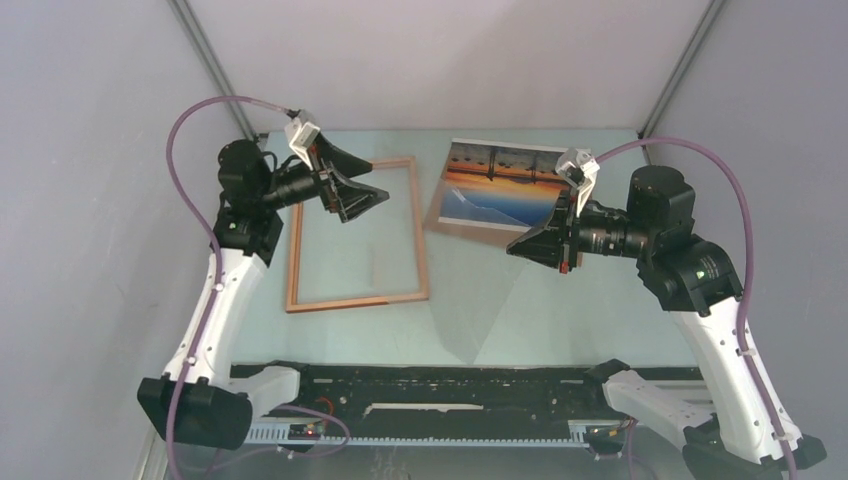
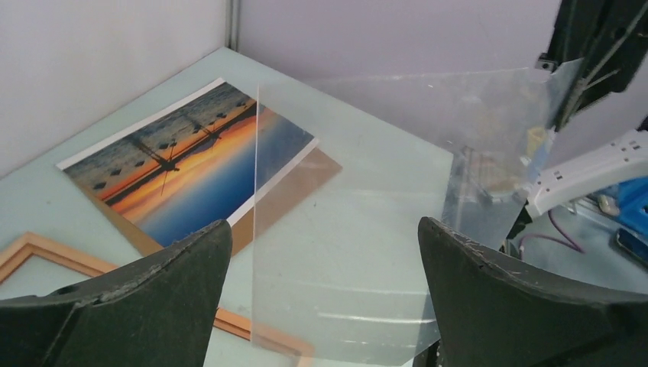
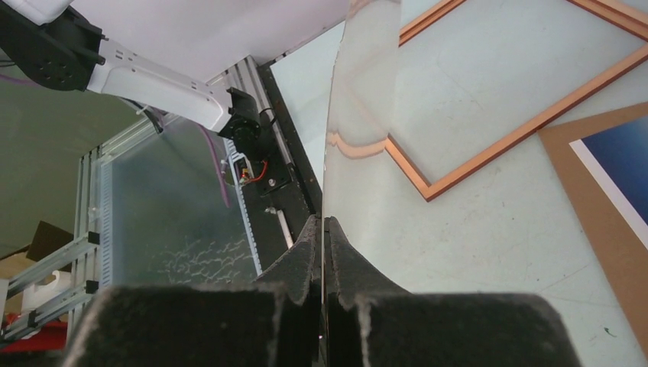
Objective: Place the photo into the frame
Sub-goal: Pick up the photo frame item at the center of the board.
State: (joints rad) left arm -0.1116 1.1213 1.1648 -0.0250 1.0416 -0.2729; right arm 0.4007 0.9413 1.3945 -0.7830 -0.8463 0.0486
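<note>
The photo, an orange sunset over blue water with a white border, lies at the back of the table on a brown backing board. The frame, thin reddish-brown wood, lies flat to its left with nothing inside it. My left gripper hovers open over the frame's far right corner. In the left wrist view the photo and a frame corner show beyond that open gripper. My right gripper is shut on the edge of a clear sheet, held up between frame and photo.
The clear sheet stands roughly upright above the table's middle, partly in front of the photo in the left wrist view. Grey walls enclose the table on three sides. A black rail with cables runs along the near edge between the arm bases.
</note>
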